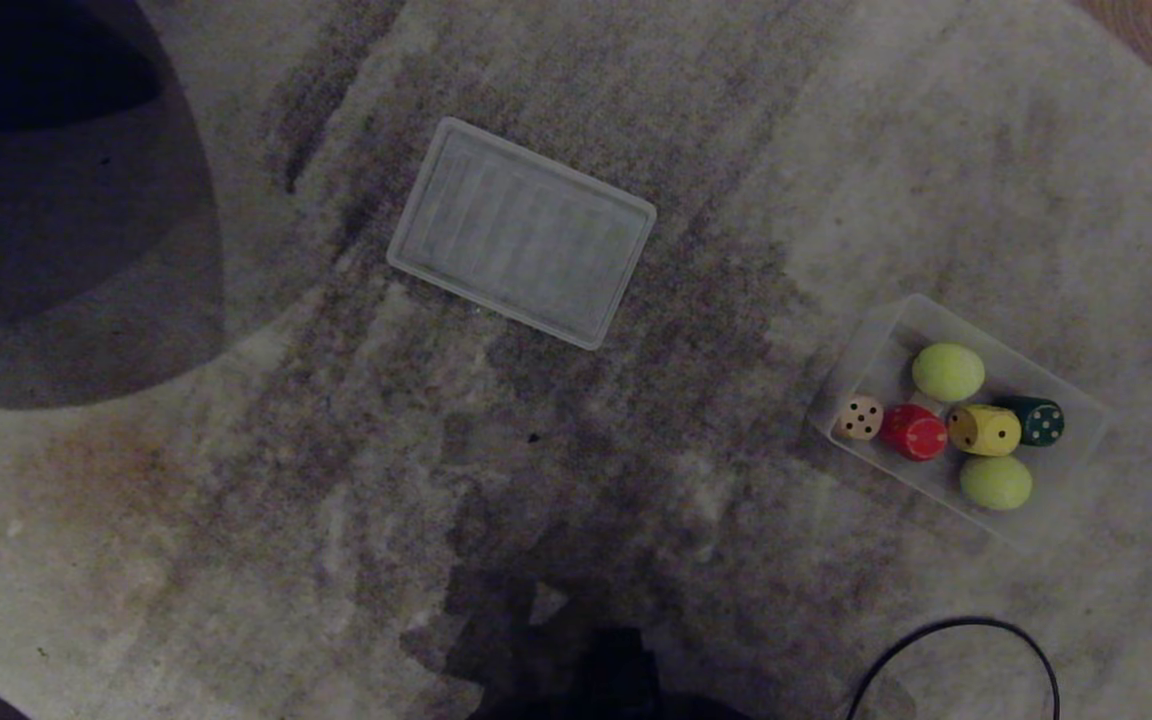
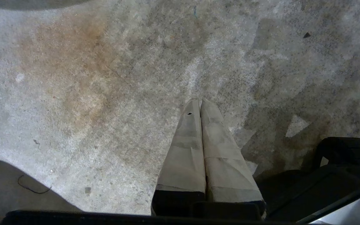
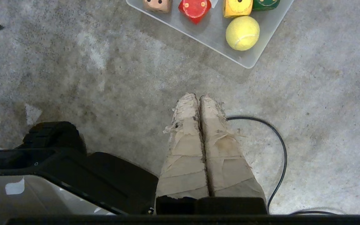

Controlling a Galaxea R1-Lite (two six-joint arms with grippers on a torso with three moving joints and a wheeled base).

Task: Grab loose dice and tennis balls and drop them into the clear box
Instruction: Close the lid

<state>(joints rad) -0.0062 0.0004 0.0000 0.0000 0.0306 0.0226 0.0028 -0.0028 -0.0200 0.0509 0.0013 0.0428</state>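
Observation:
The clear box [image 1: 876,340] lies on the carpet at the right in the head view. Inside it sit a tan die [image 1: 859,418], a red die [image 1: 914,432], a yellow die [image 1: 984,430], a dark green die [image 1: 1040,421] and two tennis balls [image 1: 948,372] [image 1: 996,482]. The right wrist view shows the box's near corner [image 3: 245,62] with one tennis ball [image 3: 242,33] and the dice along the frame edge. My right gripper [image 3: 198,97] hangs shut and empty over bare carpet, short of the box. My left gripper [image 2: 200,101] is shut and empty over carpet. Neither arm shows in the head view.
A flat ribbed translucent lid [image 1: 522,232] lies on the carpet left of the box. A black cable [image 1: 956,650] loops near my base, passing beside the right fingers [image 3: 280,147]. A dark round shape [image 1: 56,200] fills the far left corner.

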